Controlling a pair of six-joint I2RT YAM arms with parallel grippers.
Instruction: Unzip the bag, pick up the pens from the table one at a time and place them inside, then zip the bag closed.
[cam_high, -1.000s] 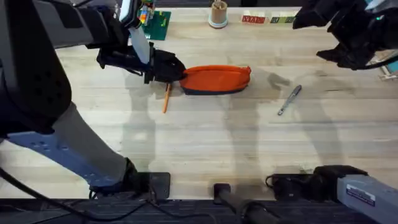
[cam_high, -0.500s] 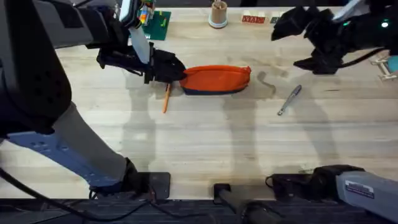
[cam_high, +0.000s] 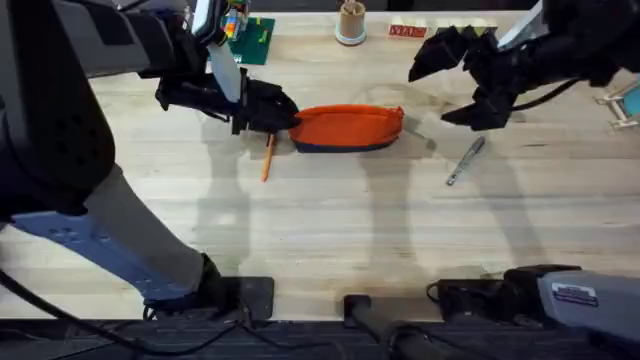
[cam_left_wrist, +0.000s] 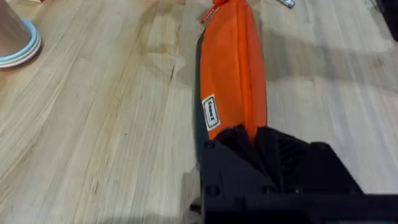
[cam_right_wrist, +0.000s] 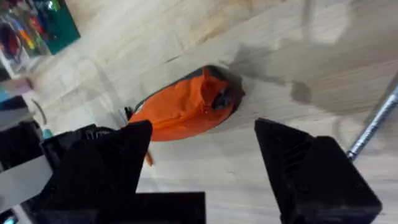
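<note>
**Inspector:** Your bag lies flat on the table, long side running left to right, toward the far half of the surface. Orange fabric up, dark strip along the near edge.

**Operator:** And the left gripper?

**Inspector:** Your left gripper sits at the bag's left end. In the left wrist view its fingers are closed on the orange fabric at that end, so it has hold of the bag. A small white label shows on the bag's side just ahead of the fingers.

**Operator:** The right one?

**Inspector:** Your right gripper hangs above the table just right of the bag's right end, apart from it. Its 2 fingers are spread wide with nothing between them. The right wrist view shows the bag's right end below and between them.

**Operator:** Where are the pens?

**Inspector:** You have 2 on the table. The orange pen lies near the bag's left end, angled toward you, its far tip under the left gripper. The silver pen lies to the right of the bag, well apart from it, below the right gripper.

**Operator:** Zipper state?

**Inspector:** I cannot tell whether it is open along the top.
</note>
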